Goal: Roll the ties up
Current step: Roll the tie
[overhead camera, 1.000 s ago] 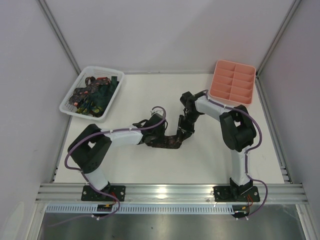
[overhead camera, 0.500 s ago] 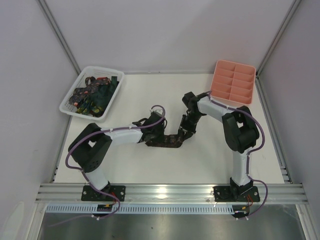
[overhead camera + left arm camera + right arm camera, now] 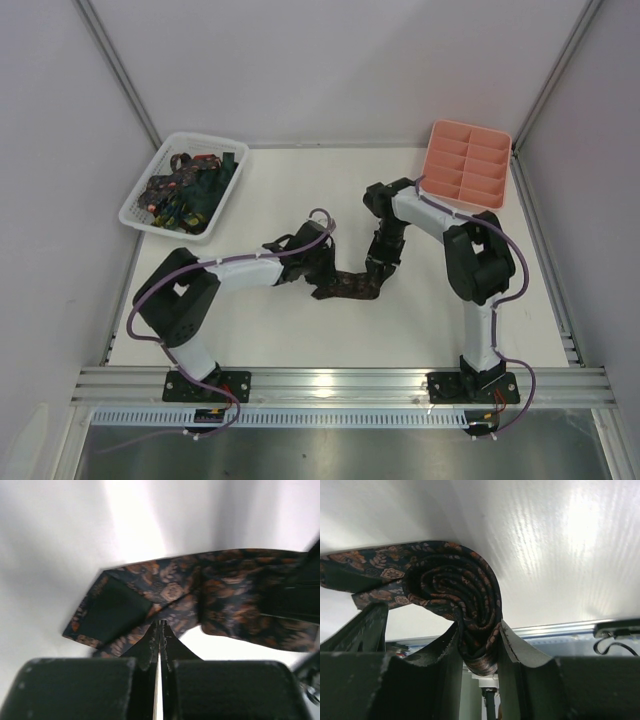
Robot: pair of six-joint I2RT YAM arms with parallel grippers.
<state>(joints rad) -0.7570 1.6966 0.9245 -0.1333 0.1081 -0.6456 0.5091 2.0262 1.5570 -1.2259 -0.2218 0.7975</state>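
Your right gripper (image 3: 479,647) is clamped on the rolled coil of the brown patterned fabric necktie (image 3: 452,587), jaws partway apart around it. Your left gripper (image 3: 160,630) is pressed fully together, empty, just over the flat unrolled part. The necktie stretches between them over the middle of the white table (image 3: 300,190).

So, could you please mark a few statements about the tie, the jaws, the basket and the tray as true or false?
1. The right jaws clamp a rolled coil of the brown tie. True.
2. The pink tray holds rolled ties. False: its compartments look empty.
3. The white basket holds a heap of other ties. True.
4. The left jaws stand wide open above the brown tie. False: they are shut and empty, just over its unrolled part.
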